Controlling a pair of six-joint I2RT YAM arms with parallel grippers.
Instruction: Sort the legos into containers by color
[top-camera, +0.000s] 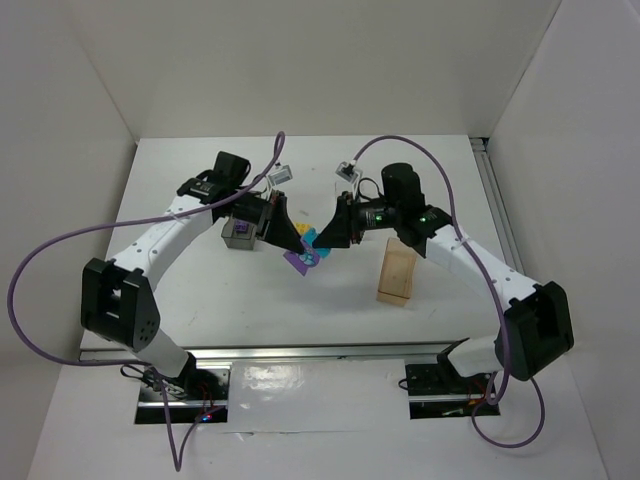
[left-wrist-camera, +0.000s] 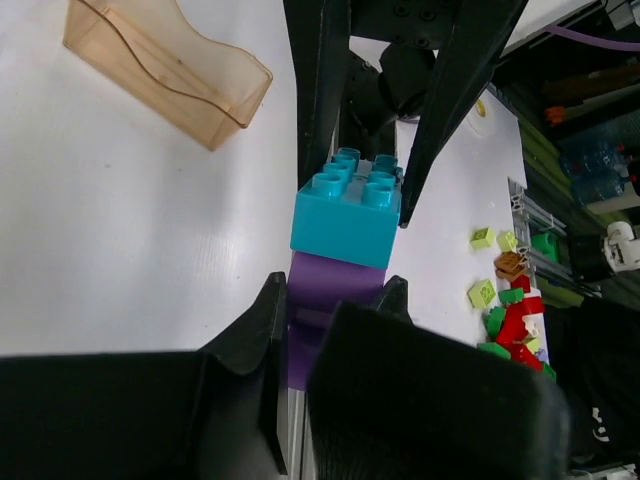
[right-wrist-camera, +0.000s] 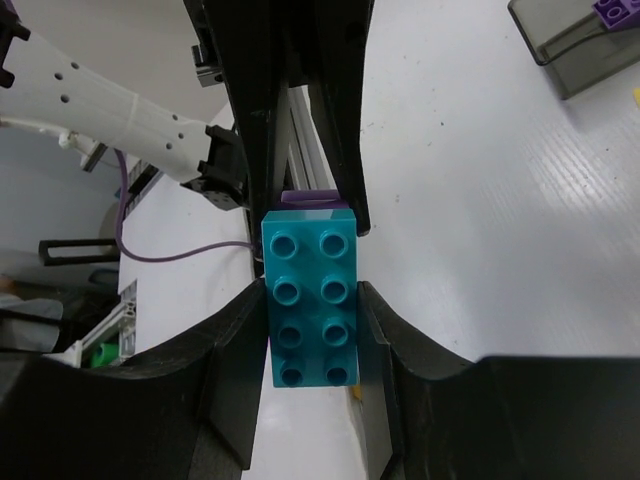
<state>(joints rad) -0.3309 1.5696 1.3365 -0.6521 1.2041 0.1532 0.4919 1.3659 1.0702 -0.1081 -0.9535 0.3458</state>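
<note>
A cyan brick (top-camera: 311, 243) and a purple brick (top-camera: 297, 263) are stuck together and held above the table between both grippers. My left gripper (left-wrist-camera: 335, 290) is shut on the purple brick (left-wrist-camera: 325, 285). My right gripper (right-wrist-camera: 310, 300) is shut on the cyan brick (right-wrist-camera: 308, 300); the purple brick's edge (right-wrist-camera: 307, 198) shows behind it. In the top view the left gripper (top-camera: 294, 248) and right gripper (top-camera: 324, 244) meet tip to tip. The dark grey bin (top-camera: 238, 236) holds a purple brick (right-wrist-camera: 615, 8). The amber bin (top-camera: 398, 272) stands to the right. The clear bin is mostly hidden behind the right gripper.
A bit of yellow brick (top-camera: 300, 232) lies under the grippers. In the left wrist view, green, red and brown loose bricks (left-wrist-camera: 505, 300) lie beyond the table's edge rail (left-wrist-camera: 525, 215). Purple cables (top-camera: 60, 250) loop around both arms.
</note>
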